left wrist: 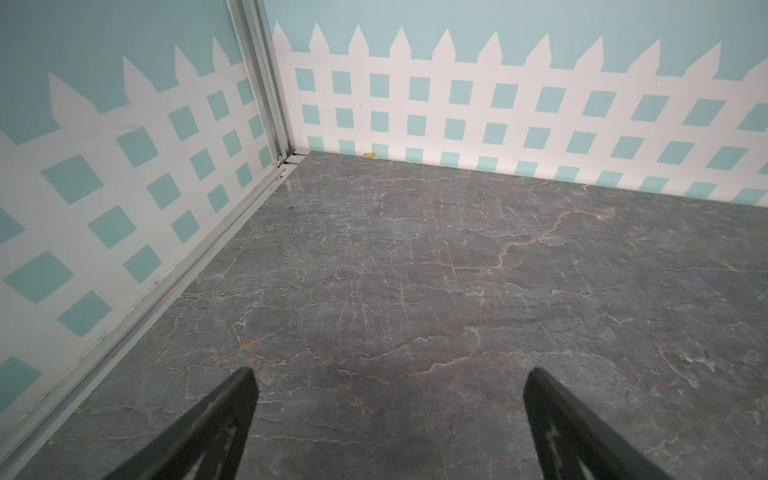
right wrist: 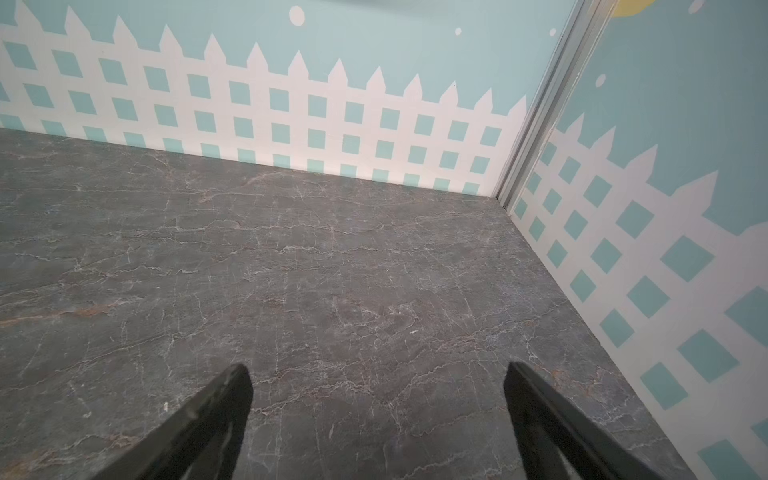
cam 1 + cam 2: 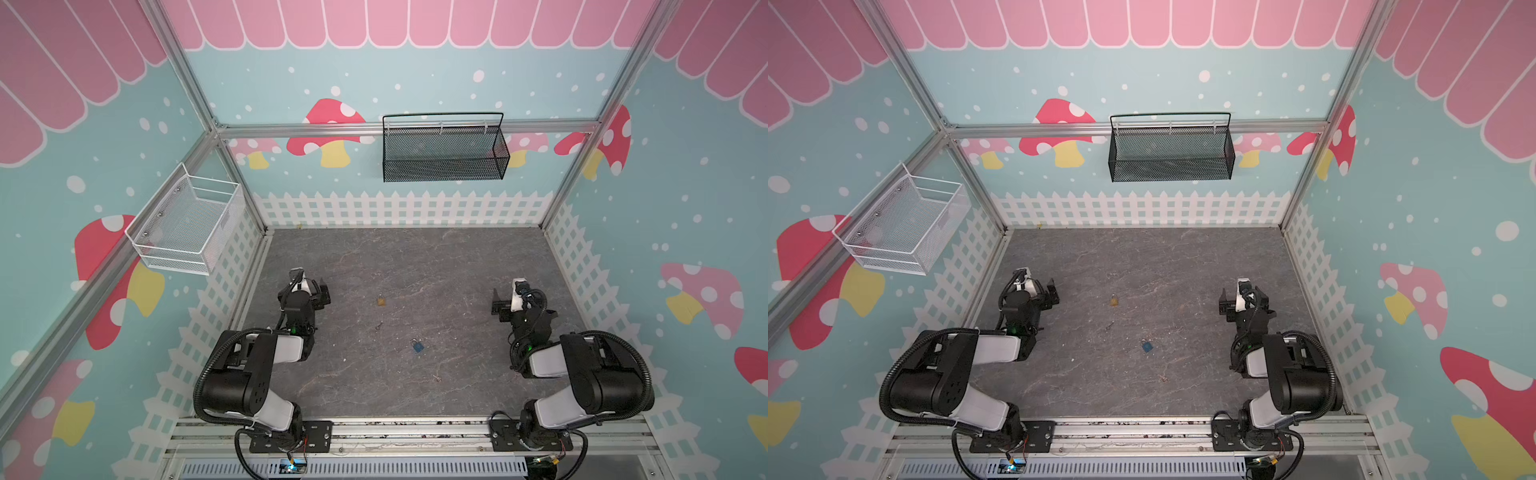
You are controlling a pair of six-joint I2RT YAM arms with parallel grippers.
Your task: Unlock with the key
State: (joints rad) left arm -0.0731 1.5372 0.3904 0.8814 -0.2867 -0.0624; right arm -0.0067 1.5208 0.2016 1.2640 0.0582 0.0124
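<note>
While the left jaws and right jaws stand wide apart and empty, the key (image 3: 379, 326) lies near the middle of the worktop (image 3: 436, 257). A brass padlock (image 3: 381, 301) sits just beyond it, and a blue padlock (image 3: 418, 345) lies nearer and to the right.

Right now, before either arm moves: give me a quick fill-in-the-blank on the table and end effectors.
1. On the table, between the brass padlock and the blue padlock, lies the tiny dark ____.
2. The left end effector and the right end effector are both ____ and hold nothing.
3. The mesh basket on the back wall is coloured ____.

Missing words: key; open; black.
</note>
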